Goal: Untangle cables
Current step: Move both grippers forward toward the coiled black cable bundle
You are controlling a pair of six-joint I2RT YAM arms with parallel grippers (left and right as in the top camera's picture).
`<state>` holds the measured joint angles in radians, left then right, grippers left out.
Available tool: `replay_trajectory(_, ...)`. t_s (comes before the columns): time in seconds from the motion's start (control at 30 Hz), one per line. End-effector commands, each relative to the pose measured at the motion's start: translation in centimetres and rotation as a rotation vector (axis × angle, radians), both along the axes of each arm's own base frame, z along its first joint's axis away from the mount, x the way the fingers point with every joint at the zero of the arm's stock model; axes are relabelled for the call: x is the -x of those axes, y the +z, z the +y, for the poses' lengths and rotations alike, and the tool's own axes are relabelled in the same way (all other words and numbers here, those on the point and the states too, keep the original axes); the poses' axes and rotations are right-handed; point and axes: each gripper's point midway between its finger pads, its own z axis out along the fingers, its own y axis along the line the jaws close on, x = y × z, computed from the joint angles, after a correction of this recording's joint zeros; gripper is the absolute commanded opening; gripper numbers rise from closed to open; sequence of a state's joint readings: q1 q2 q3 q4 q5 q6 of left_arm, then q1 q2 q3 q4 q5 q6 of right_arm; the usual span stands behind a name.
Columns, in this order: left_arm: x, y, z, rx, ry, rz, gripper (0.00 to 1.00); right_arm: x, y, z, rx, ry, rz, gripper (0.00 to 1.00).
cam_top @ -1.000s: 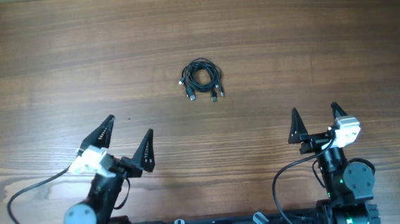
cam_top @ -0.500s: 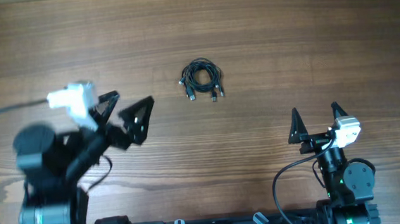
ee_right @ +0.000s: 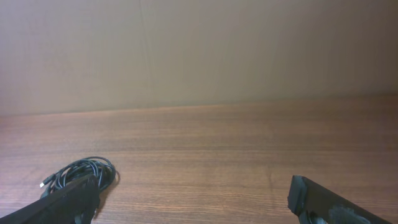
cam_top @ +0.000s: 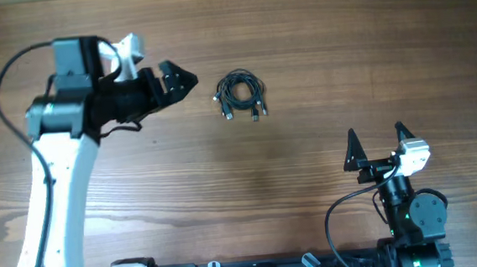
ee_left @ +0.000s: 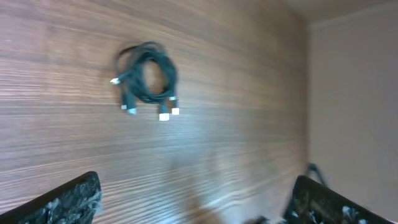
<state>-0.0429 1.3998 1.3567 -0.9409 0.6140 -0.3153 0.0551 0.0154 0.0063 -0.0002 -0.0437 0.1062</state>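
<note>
The cables (cam_top: pixel 241 95) lie as one small tangled black coil with silver-tipped plug ends on the wooden table, at centre in the overhead view. The coil also shows in the left wrist view (ee_left: pixel 146 78) and at the lower left of the right wrist view (ee_right: pixel 81 174). My left gripper (cam_top: pixel 181 78) is open and empty, raised to the left of the coil with its fingers pointing toward it. My right gripper (cam_top: pixel 378 140) is open and empty, near the front right of the table, well apart from the coil.
The wooden table (cam_top: pixel 341 42) spreads around the coil. The arm bases and their thicker black wires (cam_top: pixel 337 219) sit along the front edge. A plain wall (ee_right: pixel 249 50) stands behind the table's far edge.
My left arm has swung up and forward from the front left, bringing its open gripper close to the left of the coil. The right arm and the cables have not moved.
</note>
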Motion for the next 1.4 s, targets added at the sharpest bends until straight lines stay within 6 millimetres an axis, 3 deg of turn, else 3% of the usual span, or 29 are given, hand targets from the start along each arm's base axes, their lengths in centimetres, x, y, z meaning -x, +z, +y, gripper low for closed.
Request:
replay_trajectory(0.0,-0.8,-2.8,-0.4,-0.121,-0.011,0.046,1.00,0.0,0.2,-0.2,0.013,-0.008,-0.013,1.00)
replay_trajectory(0.2,-1.0,-4.0,-1.0,-0.124,-0.027,0.083,1.00,0.0,0.4,-0.8,0.100,-0.046,-0.025,1.00)
replay_trajectory(0.27,-1.1,-4.5,-1.0,-0.125,-0.028,0.098,1.00,0.1,0.4,0.6,-0.006,0.036,-0.016,1.00)
replay_trajectory(0.3,-1.1,-4.7,-1.0,-0.127,-0.029,0.104,1.00,0.4,0.5,2.0,-0.140,0.118,-0.002,1.00)
replay_trajectory(0.33,-1.1,-4.9,-1.0,-0.127,-0.030,0.111,1.00,1.0,1.1,4.1,-0.400,0.251,0.044,1.00)
replay_trajectory(0.43,-1.2,-5.7,-1.5,-0.130,-0.045,0.130,1.00,2.5,0.8,7.4,-0.990,0.425,0.303,1.00)
replay_trajectory(0.57,-1.5,-6.9,-1.0,-0.174,-0.029,0.153,1.00,1.7,1.5,5.8,-1.415,0.322,0.351,1.00)
replay_trajectory(0.6,-1.6,-7.6,-0.8,-0.190,-0.023,0.170,1.00,2.2,4.6,6.0,-1.298,0.428,0.215,1.00)
replay_trajectory(0.67,-1.6,-8.6,-0.7,-0.196,-0.024,0.199,1.00,3.7,9.1,6.4,-1.124,0.562,0.029,1.00)
replay_trajectory(0.77,-1.7,-10.5,-0.7,-0.205,-0.028,0.249,1.00,4.6,12.4,6.4,-0.986,0.557,-0.032,0.99)
replay_trajectory(0.83,-1.7,-10.9,-0.7,-0.207,-0.028,0.262,1.00,4.5,14.2,6.4,-0.829,0.495,-0.010,0.99)
replay_trajectory(0.87,-1.9,-10.9,-0.7,-0.206,-0.027,0.254,1.00,3.9,15.5,6.3,-0.711,0.437,0.045,0.99)
replay_trajectory(1.0,-2.6,-11.3,0.6,-0.263,0.053,0.255,1.00,0.5,17.0,7.7,-0.482,0.423,0.305,0.99)
replay_trajectory(1.1,-2.9,-12.0,3.0,-0.339,0.249,0.316,1.00,-3.6,16.5,8.2,-0.423,0.384,0.591,0.99)
replay_trajectory(1.17,-3.0,-12.4,4.6,-0.397,0.346,0.333,1.00,-5.9,15.1,10.3,-0.332,0.434,0.770,1.00)
replay_trajectory(1.27,-3.6,-12.3,5.2,-0.394,0.381,0.321,1.00,-8.8,10.5,13.4,-0.298,0.451,0.988,1.00)
replay_trajectory(1.37,-3.6,-12.3,5.4,-0.394,0.387,0.322,1.00,-12.7,3.5,16.1,-0.504,0.318,1.212,1.00)
